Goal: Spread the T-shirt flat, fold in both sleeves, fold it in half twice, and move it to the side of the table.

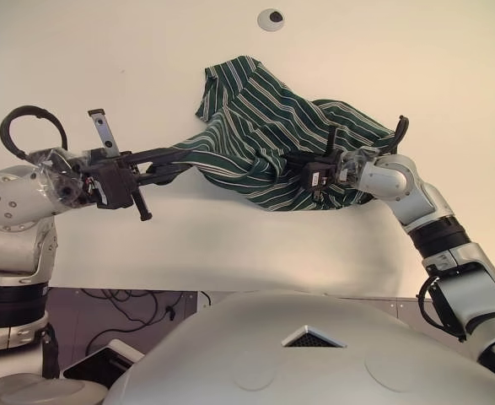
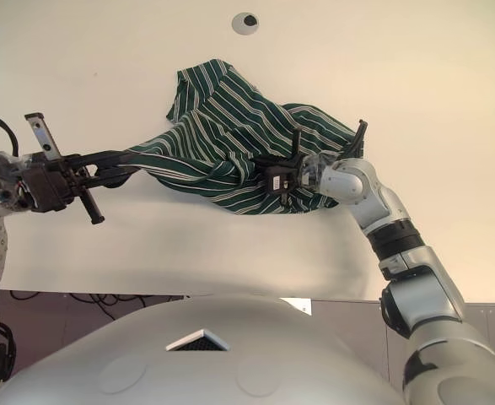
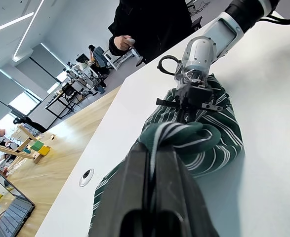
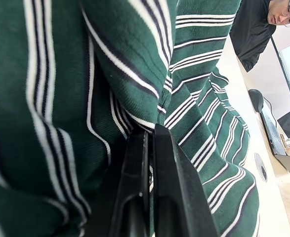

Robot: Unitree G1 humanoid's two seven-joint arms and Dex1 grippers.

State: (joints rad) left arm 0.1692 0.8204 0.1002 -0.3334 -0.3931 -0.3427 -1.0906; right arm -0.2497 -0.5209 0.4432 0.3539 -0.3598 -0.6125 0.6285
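Table (image 1: 230, 245): white, plain surface; a round cable hole (image 1: 271, 18) is set in it at the far side, beyond the garment and apart from it.

T-shirt (image 1: 255, 118): dark green with thin white stripes; it lies in a crumpled heap on the far middle of the table, not flat; no sleeve can be made out in the bunched cloth; one strip of it is drawn out toward the robot's left, ending at the left gripper; the main mass sits between the two grippers, with its far edge raised in a peak.

Left gripper (image 1: 184, 160): held well above the table at the left edge of the T-shirt; the fingers are pressed together on a rolled wad of striped cloth, seen gathered at the fingertips (image 3: 167, 153) in the left wrist view; grasp confirmed.

Right gripper (image 1: 291, 160): placed against the near right part of the heap, pointing toward the left gripper; the right wrist view shows its two fingers (image 4: 162, 148) closed tight together with cloth pinched between them and folds of the T-shirt hanging all around; grasp confirmed.

Both grippers hold the same garment, well apart from each other.
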